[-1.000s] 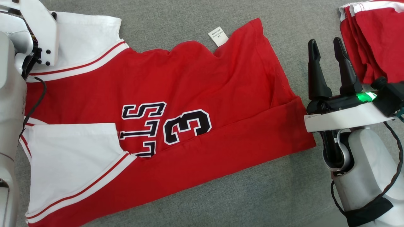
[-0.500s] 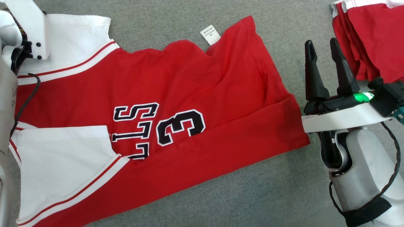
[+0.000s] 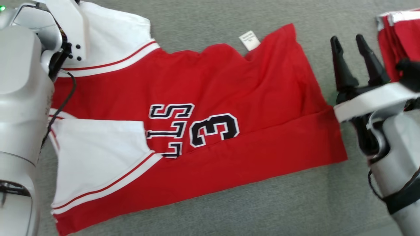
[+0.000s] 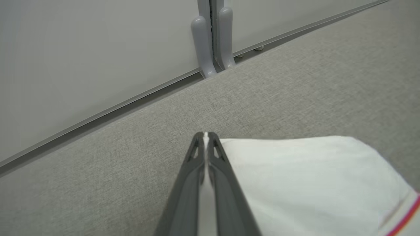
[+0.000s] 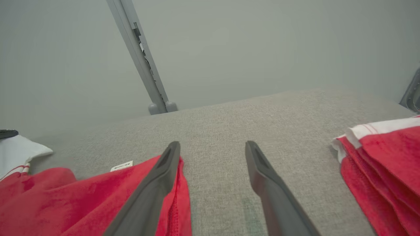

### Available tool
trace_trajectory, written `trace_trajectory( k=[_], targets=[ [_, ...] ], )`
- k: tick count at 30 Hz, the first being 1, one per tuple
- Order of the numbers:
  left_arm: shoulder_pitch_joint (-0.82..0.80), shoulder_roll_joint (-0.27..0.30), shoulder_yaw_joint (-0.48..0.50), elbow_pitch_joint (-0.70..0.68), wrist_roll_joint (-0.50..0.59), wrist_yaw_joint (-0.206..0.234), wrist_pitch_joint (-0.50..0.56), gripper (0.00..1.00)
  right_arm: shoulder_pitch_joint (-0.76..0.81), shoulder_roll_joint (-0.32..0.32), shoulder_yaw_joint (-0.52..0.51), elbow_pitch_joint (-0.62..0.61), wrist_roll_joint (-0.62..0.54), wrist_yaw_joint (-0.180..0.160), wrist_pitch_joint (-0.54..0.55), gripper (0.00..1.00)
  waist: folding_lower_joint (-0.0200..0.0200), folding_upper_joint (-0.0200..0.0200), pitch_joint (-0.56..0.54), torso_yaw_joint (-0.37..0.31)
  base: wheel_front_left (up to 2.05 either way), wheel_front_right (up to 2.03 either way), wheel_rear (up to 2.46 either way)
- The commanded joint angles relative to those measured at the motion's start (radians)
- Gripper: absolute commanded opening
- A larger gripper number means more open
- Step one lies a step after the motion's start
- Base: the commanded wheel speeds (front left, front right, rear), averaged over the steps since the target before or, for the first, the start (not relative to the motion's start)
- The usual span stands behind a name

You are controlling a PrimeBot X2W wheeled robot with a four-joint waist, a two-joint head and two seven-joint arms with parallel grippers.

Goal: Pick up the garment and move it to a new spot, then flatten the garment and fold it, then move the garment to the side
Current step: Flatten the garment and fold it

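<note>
Tag: print on the white tag (image 3: 249, 40) too small to read.
Lettering: garment (image 3: 256, 85) letters partly under the white sleeve (image 3: 95, 154).
Edge: red pile (image 3: 402, 42) cut off.

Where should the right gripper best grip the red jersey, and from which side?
Likely the far hem corner of the red jersey, coming in from its right edge: that corner lies flat and free, the open right gripper stands just beside it, and the left gripper pinches the far white sleeve.
</note>
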Motion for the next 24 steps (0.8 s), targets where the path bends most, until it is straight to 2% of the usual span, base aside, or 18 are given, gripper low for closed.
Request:
trace_trajectory(
  k=[1,6,13,18,24],
  targets=[
    [0.019,-0.006,-0.010,-0.011,-0.012,-0.001,-0.016,0.00,-0.027,-0.016,0.013,0.015,0.034,0.000,0.018,1.00,0.0000,0.0000,-0.011,0.039,0.00,0.00,0.00],
    [0.038,-0.023,-0.055,-0.063,-0.070,-0.001,-0.069,0.00,-0.124,-0.110,0.124,0.069,0.156,0.000,0.118,1.00,0.0000,0.0000,-0.013,0.102,0.00,0.00,0.00],
    [0.041,-0.029,-0.120,-0.104,-0.140,-0.001,-0.075,0.00,-0.227,-0.224,0.296,0.131,0.266,0.000,0.243,1.00,0.0000,0.0000,0.002,0.160,0.00,0.00,0.00],
    [0.025,-0.031,-0.149,-0.108,-0.167,-0.001,-0.085,0.00,-0.290,-0.274,0.397,0.172,0.320,0.000,0.281,1.00,0.0000,0.0000,0.016,0.177,0.00,0.00,0.00],
    [0.005,-0.037,-0.175,-0.089,-0.189,-0.001,-0.095,0.00,-0.349,-0.289,0.487,0.222,0.367,0.000,0.284,1.00,0.0000,0.0000,0.029,0.184,0.00,0.00,0.00]
  ],
)
